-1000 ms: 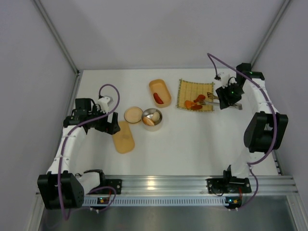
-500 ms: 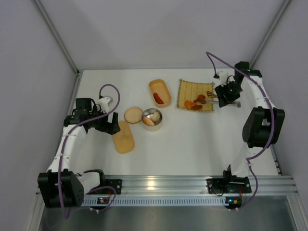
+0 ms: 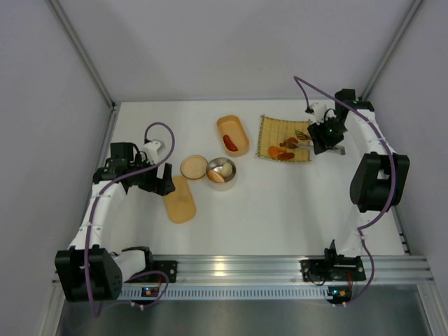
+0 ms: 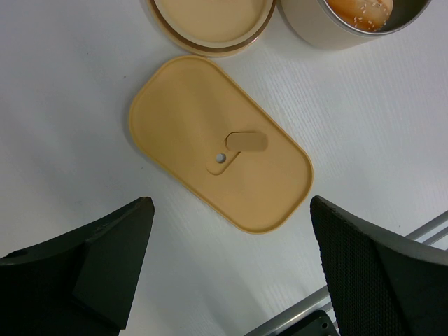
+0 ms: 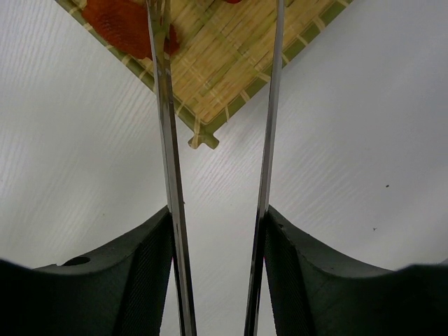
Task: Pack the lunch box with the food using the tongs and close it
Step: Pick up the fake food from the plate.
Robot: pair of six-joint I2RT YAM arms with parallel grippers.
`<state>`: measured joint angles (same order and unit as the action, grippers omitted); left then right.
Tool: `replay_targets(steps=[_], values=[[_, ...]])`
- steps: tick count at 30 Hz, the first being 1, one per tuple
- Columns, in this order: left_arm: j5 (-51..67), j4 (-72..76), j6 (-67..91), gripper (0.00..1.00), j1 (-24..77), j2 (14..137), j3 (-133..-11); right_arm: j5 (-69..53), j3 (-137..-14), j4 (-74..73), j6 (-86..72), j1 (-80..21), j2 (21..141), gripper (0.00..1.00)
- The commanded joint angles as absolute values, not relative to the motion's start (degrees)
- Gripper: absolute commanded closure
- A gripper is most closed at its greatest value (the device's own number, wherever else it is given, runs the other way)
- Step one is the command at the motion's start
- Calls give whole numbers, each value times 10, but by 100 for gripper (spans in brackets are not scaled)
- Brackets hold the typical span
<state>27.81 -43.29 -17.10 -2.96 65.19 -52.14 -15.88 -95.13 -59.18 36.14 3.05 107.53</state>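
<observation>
My right gripper (image 3: 320, 138) (image 5: 218, 234) is shut on the tongs (image 3: 303, 143) (image 5: 165, 126), one finger pressing each silvery arm. The two arms stay apart and reach out over the yellow woven mat (image 3: 274, 129) (image 5: 231, 77). Orange and red food pieces (image 3: 281, 152) lie on the mat, and one orange piece (image 5: 122, 24) sits beside the left tong arm. The tan oval lunch box (image 3: 239, 127) holds a red sausage piece (image 3: 229, 143). Its flat oval lid (image 3: 180, 200) (image 4: 220, 143) lies on the table below my open left gripper (image 3: 158, 183) (image 4: 231, 269).
A round tan lid (image 3: 194, 167) (image 4: 210, 17) and a metal bowl (image 3: 225, 179) (image 4: 308, 28) holding a pale seeded ball (image 4: 357, 10) stand between the oval lid and the lunch box. The aluminium rail (image 3: 231, 266) runs along the near edge. Walls close in both sides.
The right gripper has moved a little toward the far side and left along the mat's right edge, carrying the tongs. The left arm has stayed still.
</observation>
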Motion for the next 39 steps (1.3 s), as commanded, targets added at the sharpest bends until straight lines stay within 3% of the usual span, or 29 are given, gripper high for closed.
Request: replay_targets(steps=[1,23,33,39], values=[[286,-417,-177,2,-29,652,-538,-163,-983,-558,355,19,1084,51],[280,-419,-175,2,-29,649,-537,-203,-997,-609,328,18,1048,89],[281,-417,-175,2,-29,649,-538,-221,-1012,-612,289,18,1026,100],[280,-416,-176,2,-29,647,-535,-247,-1026,-601,241,4,1009,100]])
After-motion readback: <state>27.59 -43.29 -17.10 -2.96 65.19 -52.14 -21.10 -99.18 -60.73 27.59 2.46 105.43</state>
